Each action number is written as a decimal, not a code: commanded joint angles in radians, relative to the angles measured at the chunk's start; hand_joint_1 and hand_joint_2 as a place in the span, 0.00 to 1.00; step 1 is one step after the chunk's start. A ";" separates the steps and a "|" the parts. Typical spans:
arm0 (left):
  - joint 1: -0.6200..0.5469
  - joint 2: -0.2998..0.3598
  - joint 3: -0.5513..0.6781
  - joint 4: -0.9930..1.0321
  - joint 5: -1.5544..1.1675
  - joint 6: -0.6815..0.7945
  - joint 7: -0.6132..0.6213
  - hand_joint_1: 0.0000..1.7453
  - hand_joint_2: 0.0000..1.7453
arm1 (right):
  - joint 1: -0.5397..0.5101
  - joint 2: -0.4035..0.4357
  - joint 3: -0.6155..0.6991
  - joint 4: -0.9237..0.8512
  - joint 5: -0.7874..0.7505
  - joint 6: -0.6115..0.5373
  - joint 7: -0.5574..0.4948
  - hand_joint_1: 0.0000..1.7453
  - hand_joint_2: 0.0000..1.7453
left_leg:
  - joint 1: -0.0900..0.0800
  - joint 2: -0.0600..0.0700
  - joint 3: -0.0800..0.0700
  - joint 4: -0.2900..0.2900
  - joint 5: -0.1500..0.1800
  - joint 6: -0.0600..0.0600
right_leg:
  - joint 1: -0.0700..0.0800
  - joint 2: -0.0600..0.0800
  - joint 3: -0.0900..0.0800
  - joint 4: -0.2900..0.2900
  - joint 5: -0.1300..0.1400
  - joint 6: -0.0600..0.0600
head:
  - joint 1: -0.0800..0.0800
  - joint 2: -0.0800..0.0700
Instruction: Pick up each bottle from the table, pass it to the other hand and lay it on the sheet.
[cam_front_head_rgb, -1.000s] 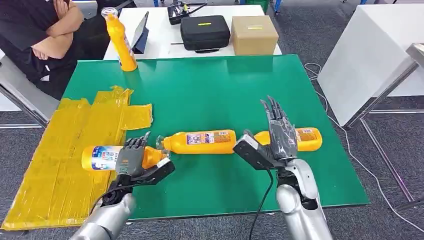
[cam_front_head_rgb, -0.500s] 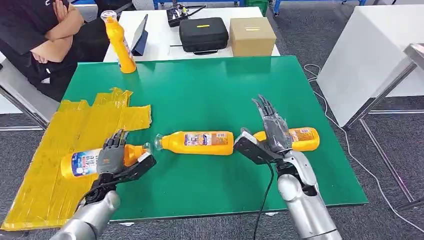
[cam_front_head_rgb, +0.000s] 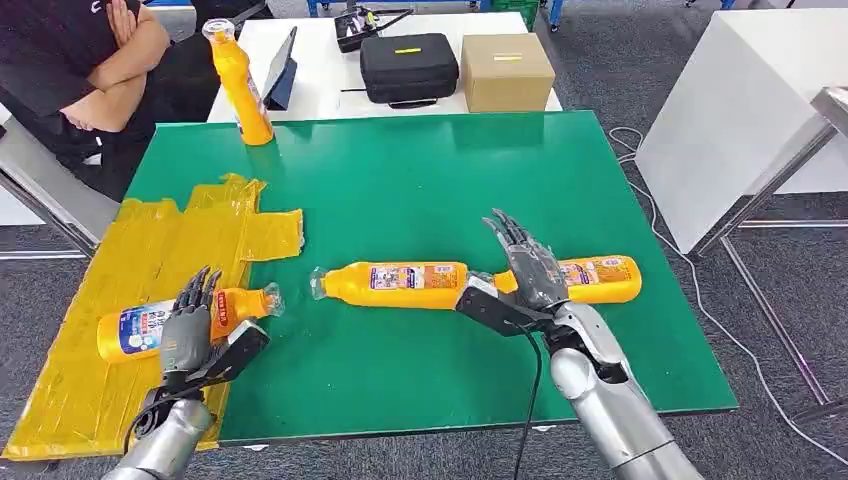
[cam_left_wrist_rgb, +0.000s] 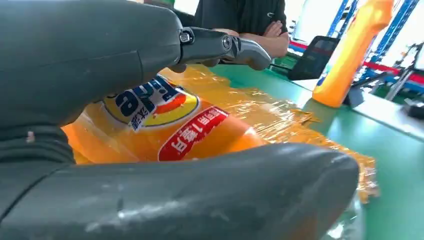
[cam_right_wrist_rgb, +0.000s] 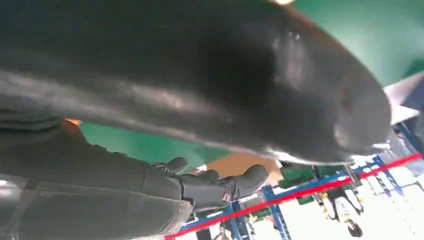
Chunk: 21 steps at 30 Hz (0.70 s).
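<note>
Left hand (cam_front_head_rgb: 195, 335) open over a bottle (cam_front_head_rgb: 150, 322) on the yellow sheet (cam_front_head_rgb: 120, 300); right hand (cam_front_head_rgb: 525, 275) spread, holding nothing, just before two lying bottles (cam_front_head_rgb: 400, 284).

One bottle (cam_front_head_rgb: 180, 322) lies on the sheet (cam_front_head_rgb: 120, 300) at the table's (cam_front_head_rgb: 420, 180) left, under the left hand (cam_front_head_rgb: 195, 335). Two more lie end to end on the table: the middle bottle (cam_front_head_rgb: 395, 284), then the right bottle (cam_front_head_rgb: 585, 279) behind the right hand (cam_front_head_rgb: 520, 285). An upright bottle (cam_front_head_rgb: 240, 85) stands at the far left corner.
</note>
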 joint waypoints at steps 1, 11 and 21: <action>0.032 -0.047 -0.075 -0.136 0.134 -0.070 -0.046 0.00 0.00 | 0.014 -0.001 0.023 -0.010 0.015 -0.003 0.022 0.00 0.00 | 0.000 0.000 -0.001 0.000 -0.001 -0.001 | 0.000 -0.001 -0.001 -0.001 0.000 0.001 | 0.000 0.000; 0.154 -0.049 -0.212 -0.628 0.573 -0.154 -0.148 0.00 0.00 | 0.029 0.035 0.035 0.020 0.082 0.012 0.046 0.00 0.00 | 0.000 0.001 -0.006 0.001 -0.001 -0.002 | 0.000 0.000 -0.004 0.000 -0.001 0.000 | 0.000 0.000; 0.362 -0.046 -0.179 -1.140 0.878 -0.219 -0.151 0.00 0.00 | -0.056 0.141 0.148 0.194 0.179 0.003 0.122 0.00 1.00 | 0.000 0.009 -0.005 0.001 -0.003 -0.003 | 0.001 0.008 -0.006 -0.001 0.000 0.000 | 0.000 0.000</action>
